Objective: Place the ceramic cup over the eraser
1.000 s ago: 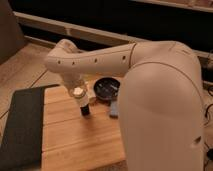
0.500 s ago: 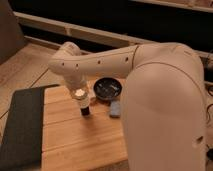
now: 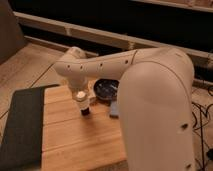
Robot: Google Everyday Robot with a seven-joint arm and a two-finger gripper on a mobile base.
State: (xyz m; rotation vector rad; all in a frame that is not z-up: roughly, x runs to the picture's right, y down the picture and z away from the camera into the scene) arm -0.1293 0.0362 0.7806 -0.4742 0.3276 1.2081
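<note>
Placement is the step in hand, as I judge it: the cup is up over its target and not yet lowered around it. Nearest you, the robot's white arm (image 3: 155,115) fills the right side, and the dark mat (image 3: 20,130) lies along the left edge of the wooden table (image 3: 75,145). Further in, the eraser (image 3: 85,110) stands upright on the wood, 1 small black block. Right on top of it you see the cup (image 3: 80,95), touching it or just clear of it; I cannot tell which. The gripper (image 3: 79,89) hangs under the wrist directly above. Its fingers are drawn together and seem to pinch the cup, though the wrist hides the contact. Your next move calls for a slow, straight descent with the cup's mouth centred on the eraser; the cup sits slightly left of it now. Beyond, to the right, lie the blue-grey flat piece (image 3: 114,109) and the black bowl (image 3: 107,88), near the eraser but apart from it.
</note>
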